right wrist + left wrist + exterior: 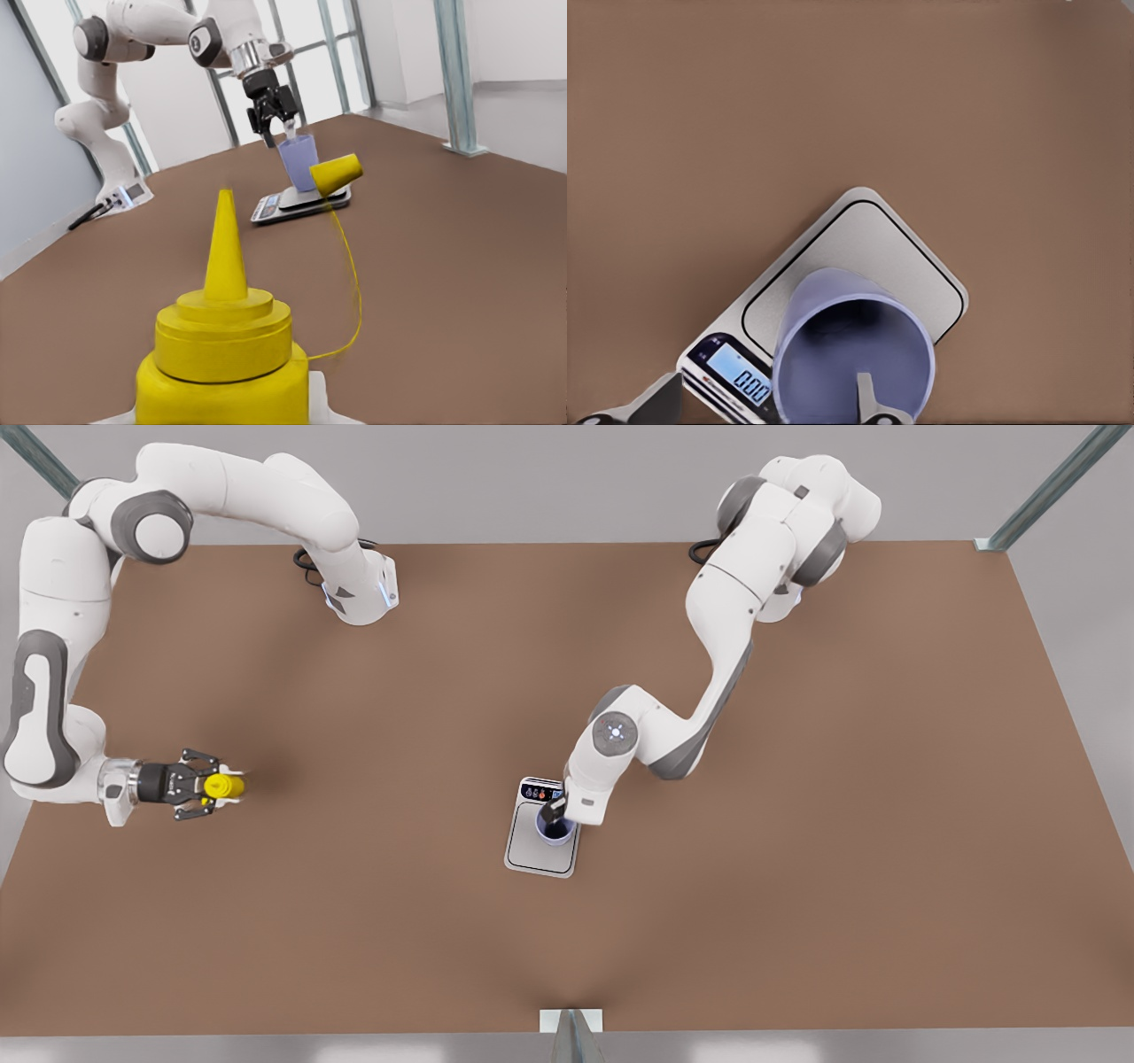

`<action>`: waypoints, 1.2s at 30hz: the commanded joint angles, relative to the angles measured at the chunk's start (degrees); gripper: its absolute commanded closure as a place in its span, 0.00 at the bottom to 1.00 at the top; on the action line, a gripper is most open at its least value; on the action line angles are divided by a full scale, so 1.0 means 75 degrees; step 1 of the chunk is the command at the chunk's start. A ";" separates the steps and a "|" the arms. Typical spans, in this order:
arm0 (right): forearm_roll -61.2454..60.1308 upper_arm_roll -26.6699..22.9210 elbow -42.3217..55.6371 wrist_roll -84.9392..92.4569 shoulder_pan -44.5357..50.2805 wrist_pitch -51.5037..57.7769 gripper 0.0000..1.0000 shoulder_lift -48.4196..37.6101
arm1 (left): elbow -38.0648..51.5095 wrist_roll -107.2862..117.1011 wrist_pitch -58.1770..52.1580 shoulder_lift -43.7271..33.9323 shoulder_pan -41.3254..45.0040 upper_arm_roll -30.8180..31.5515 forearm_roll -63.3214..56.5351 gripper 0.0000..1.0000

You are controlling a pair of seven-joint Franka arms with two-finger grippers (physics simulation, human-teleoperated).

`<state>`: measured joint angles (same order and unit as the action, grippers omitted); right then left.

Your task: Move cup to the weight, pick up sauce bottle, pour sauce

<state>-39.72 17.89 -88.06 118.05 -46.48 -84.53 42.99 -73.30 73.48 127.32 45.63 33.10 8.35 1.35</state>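
Sauce bottle (pixel 221 354) gripped in our right gripper (pixel 205 786); left gripper (pixel 556 813) open astride cup (pixel 555 831) rim on weight (pixel 532 852). Risk: cup tips on withdrawal.

The cup (pixel 555 831) stands on the weight (pixel 532 854), toward its 1 o'clock corner, near the table's (pixel 797 868) middle. The sauce bottle (pixel 223 786) is held up well apart at the weight's 9 o'clock, by the table's edge.
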 commanded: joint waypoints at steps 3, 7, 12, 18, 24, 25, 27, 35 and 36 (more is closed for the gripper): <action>0.0092 -0.0006 0.0186 -0.0739 0.0595 -0.0002 0.51 -0.0728 | 0.0000 0.0456 -0.0674 -0.0423 -0.0018 0.0000 0.0042 0.00; 0.0421 0.0006 0.0995 -0.2814 0.1920 -0.0049 0.51 -0.1514 | 0.3164 -0.0290 -0.6171 -0.2298 -0.3907 0.0024 0.1226 0.00; 0.1100 -0.0006 0.1804 -0.4935 0.3959 -0.0764 0.51 -0.1537 | 0.2146 -0.9223 -0.6698 -0.2613 -0.4390 -0.0268 -0.1599 0.00; 0.2588 -0.0006 0.2097 -0.6646 0.5974 -0.1841 0.51 -0.1631 | -0.2578 -0.9223 -0.4835 -0.5675 -0.3042 -0.2238 -0.0602 0.00; 0.2882 -0.0006 0.2097 -0.7795 0.7100 -0.2405 0.50 -0.1631 | -0.2578 -0.9187 -0.4882 -0.5557 -0.3053 -0.2168 -0.0602 0.00; 0.3045 -0.0006 0.2097 -0.7818 0.7240 -0.2592 0.50 -0.1631 | -0.2578 -0.9187 -0.4882 -0.5534 -0.3065 -0.2074 -0.0602 0.00; 0.3315 -0.0006 0.2085 -0.8205 0.7522 -0.3002 0.50 -0.1631 | -0.2578 -0.9176 -0.4882 -0.5498 -0.3065 -0.2062 -0.0602 0.00; 0.4018 -0.0030 0.2062 -0.8908 0.8506 -0.4080 0.50 -0.1490 | -0.1992 -0.9164 -0.4859 -0.4326 -0.3065 -0.1617 -0.0591 0.00; 0.4042 -0.0030 0.2062 -0.8908 0.8506 -0.4080 0.50 -0.1490 | -0.1957 -0.9164 -0.4870 -0.4490 -0.3053 -0.1617 -0.0590 0.00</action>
<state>-9.50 17.66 -72.59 51.28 17.22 -115.12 31.82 -87.98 4.83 90.71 11.32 10.27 -3.78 -3.12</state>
